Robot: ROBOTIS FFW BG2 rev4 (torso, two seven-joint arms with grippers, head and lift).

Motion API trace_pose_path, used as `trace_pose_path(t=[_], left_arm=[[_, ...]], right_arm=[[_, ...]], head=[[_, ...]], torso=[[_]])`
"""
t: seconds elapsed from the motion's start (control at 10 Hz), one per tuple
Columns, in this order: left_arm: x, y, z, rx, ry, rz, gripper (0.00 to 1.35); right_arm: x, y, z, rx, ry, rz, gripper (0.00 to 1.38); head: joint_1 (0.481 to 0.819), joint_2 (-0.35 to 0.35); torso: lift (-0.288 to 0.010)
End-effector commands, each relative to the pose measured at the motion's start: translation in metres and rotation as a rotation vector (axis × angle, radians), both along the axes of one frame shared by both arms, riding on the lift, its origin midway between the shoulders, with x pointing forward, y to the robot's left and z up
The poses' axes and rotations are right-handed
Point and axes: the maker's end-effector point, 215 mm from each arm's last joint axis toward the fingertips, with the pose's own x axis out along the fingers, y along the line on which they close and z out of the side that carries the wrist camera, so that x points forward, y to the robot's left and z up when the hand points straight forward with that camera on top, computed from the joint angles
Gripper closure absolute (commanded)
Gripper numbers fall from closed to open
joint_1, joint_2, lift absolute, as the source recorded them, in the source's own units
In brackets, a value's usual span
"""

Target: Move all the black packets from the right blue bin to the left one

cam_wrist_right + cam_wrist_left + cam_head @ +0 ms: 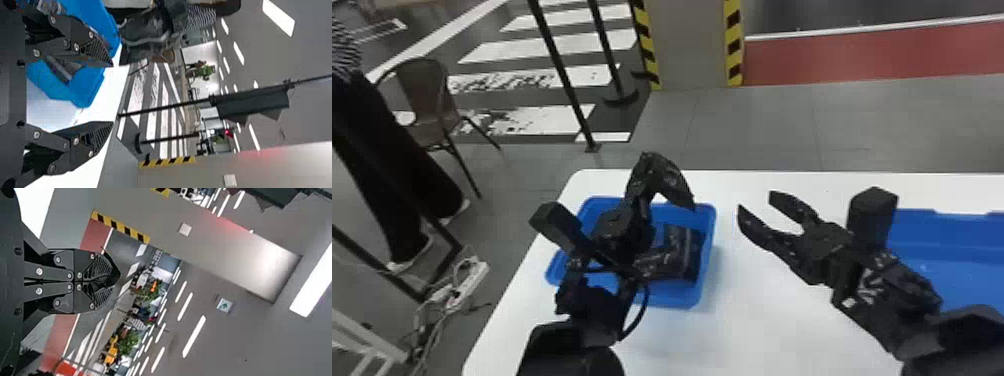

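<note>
In the head view my left gripper point(643, 181) is above the left blue bin point(710, 235), holding a black packet point(676, 182) that droops toward the right. Up close, the left gripper point(111, 281) is shut with dark material of that packet point(113, 273) between its ribbed pads. Black packets point(682, 250) lie inside the left bin, partly covered by the arm. My right gripper point(756, 201) stands open over the table between the bins. In its wrist view, the right gripper point(112, 94) has nothing between its parted fingers, and the left bin point(88, 88) appears behind them.
The right blue bin point(947, 240) sits at the table's right, partly hidden by the right arm. Both bins rest on a white table point(742, 320), whose far edge faces a grey floor. A chair point(424, 100) and black posts stand beyond the table.
</note>
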Motion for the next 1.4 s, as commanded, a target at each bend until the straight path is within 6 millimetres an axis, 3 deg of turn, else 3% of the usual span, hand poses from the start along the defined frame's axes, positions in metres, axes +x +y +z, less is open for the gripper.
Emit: trace_pose_path(t=[0.0,0.1,0.2,0.3,0.5,0.6,0.9,1.0,1.1,1.3], left_arm=[[0.001,0.023,-0.037,0.098,0.072,0.046,1.22],[0.002,0.038,-0.068,0.181,0.132,0.075,1.22],[0.001,0.044,-0.087,0.236,0.172,0.088,1.22],[0.001,0.051,-0.087,0.278,0.172,0.114,1.18],[-0.002,0.062,-0.061,0.281,0.080,0.190,0.13],[-0.003,0.056,-0.043,0.282,0.022,0.187,0.02],[-0.029,0.040,0.031,0.321,-0.249,0.211,0.04],[-0.041,0.036,0.037,0.358,-0.285,0.216,0.04],[-0.053,0.033,0.021,0.382,-0.260,0.211,0.04],[-0.079,0.029,-0.008,0.449,-0.208,0.207,0.04]], right_arm=[[0.004,-0.057,-0.005,-0.008,-0.002,-0.115,0.20],[0.009,-0.085,-0.001,-0.003,-0.008,-0.169,0.21],[0.016,-0.106,0.005,-0.001,-0.019,-0.206,0.21],[0.022,-0.122,0.014,-0.009,-0.041,-0.233,0.21],[0.030,-0.145,0.026,-0.009,-0.063,-0.272,0.21],[0.029,-0.158,0.031,-0.008,-0.075,-0.295,0.21],[0.001,-0.210,0.054,-0.025,-0.151,-0.444,0.20],[-0.020,-0.224,0.064,-0.022,-0.160,-0.510,0.19],[-0.041,-0.235,0.070,-0.019,-0.161,-0.571,0.19],[-0.063,-0.246,0.073,-0.009,-0.159,-0.603,0.19]], head=[[0.695,0.256],[0.695,0.244],[0.695,0.226],[0.695,0.206],[0.695,0.189],[0.695,0.179],[0.695,0.128],[0.695,0.101],[0.695,0.078],[0.695,0.054]], torso=[[-0.110],[-0.110],[-0.110],[-0.110],[-0.110],[-0.110],[-0.110],[-0.110],[-0.110],[-0.110]])
